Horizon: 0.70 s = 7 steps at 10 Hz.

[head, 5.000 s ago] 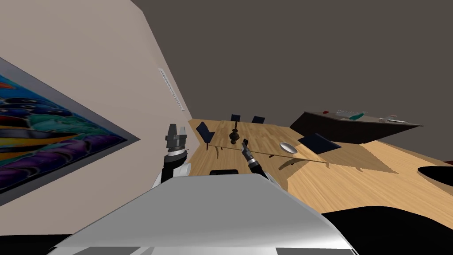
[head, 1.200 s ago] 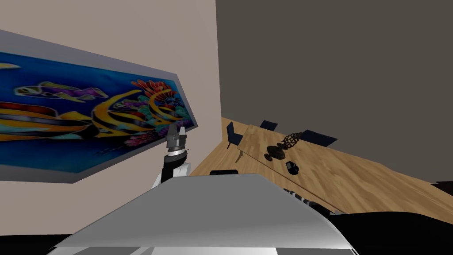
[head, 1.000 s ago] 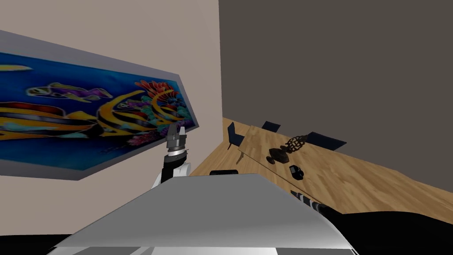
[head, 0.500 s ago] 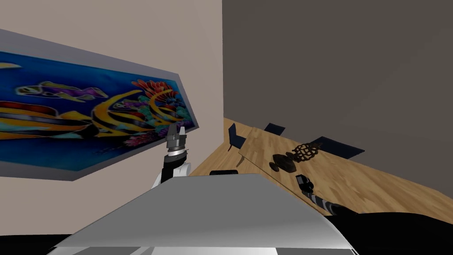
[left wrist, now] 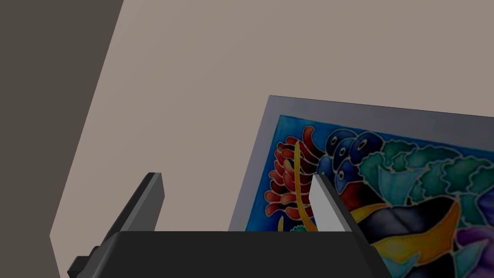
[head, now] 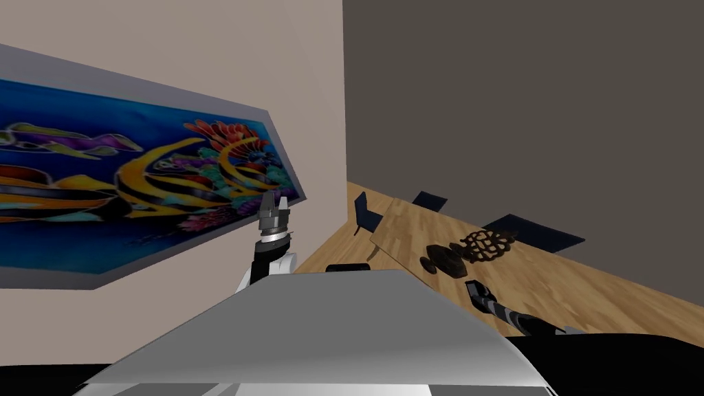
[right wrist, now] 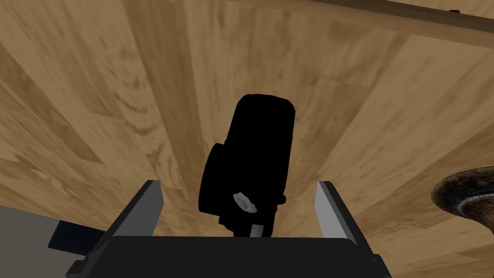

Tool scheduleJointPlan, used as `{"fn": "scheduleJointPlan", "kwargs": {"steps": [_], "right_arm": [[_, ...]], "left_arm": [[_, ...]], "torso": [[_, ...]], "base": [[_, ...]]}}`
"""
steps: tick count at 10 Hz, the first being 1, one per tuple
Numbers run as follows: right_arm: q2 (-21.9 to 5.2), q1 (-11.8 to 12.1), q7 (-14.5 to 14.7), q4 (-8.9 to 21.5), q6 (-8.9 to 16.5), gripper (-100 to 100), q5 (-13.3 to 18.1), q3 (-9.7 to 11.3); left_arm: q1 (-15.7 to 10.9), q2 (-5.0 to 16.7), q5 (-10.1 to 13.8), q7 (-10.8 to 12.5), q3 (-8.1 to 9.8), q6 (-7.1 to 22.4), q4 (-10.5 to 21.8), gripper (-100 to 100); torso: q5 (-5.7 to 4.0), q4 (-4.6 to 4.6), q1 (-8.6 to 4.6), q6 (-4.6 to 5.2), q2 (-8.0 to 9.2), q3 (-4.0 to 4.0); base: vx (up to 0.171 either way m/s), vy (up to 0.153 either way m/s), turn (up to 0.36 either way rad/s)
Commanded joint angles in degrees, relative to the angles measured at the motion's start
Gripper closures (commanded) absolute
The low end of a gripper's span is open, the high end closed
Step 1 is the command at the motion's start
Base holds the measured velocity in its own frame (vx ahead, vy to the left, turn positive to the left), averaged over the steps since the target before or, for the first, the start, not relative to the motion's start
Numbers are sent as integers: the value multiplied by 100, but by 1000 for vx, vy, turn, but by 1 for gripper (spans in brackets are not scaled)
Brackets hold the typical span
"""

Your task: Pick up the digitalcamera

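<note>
Approach step; grasp not yet made. Right gripper point(right wrist: 239, 189) is spread wide, one finger on each side of the black digital camera point(right wrist: 255, 145), and neither blade appears to touch it. Digital camera lies on the wooden table point(right wrist: 144, 96), its body close to the gripper's palm and the lens barrel pointing away. Dark bowl-like ornament point(right wrist: 463, 195) sits near, off to one side and apart. Left gripper point(head: 273, 212) is raised beside the chest, fingers parted, idle. Next, by my reading: close squarely on the body, then lift straight up. The rounded barrel could slip if gripped too far forward.
</note>
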Motion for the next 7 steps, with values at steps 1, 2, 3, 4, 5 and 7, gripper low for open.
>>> {"fn": "scheduleJointPlan", "kwargs": {"steps": [1,2,3,4,5,7], "right_arm": [[44,-25,-153,-10,139,-100,-29,50],[66,-37,-230,-15,209,-100,-43,75],[110,-62,-383,-24,349,-100,-71,125],[132,-74,-460,-29,418,-100,-86,150],[154,-87,-537,-34,488,-100,-100,175],[220,-124,-767,-48,697,-100,-143,250]], "left_arm": [[0,0,0,0,0,0,0,0],[-2,0,0,0,-1,0,0,0],[-2,0,0,0,-1,0,0,0],[-3,0,0,0,-1,1,0,0],[-3,0,0,0,0,1,1,0],[-3,0,0,0,-1,1,1,0]], "torso": [[0,0,0,0,0,0],[0,5,-1,-7,25,13],[0,10,-2,-2,43,25],[-1,14,-9,-5,62,35],[-3,16,-13,1,73,42],[-1,14,-2,-2,61,36]], "base": [[-77,-16,247],[-124,-22,234],[-168,-42,327],[-188,-47,240],[-144,-29,180],[-147,-9,266]]}}
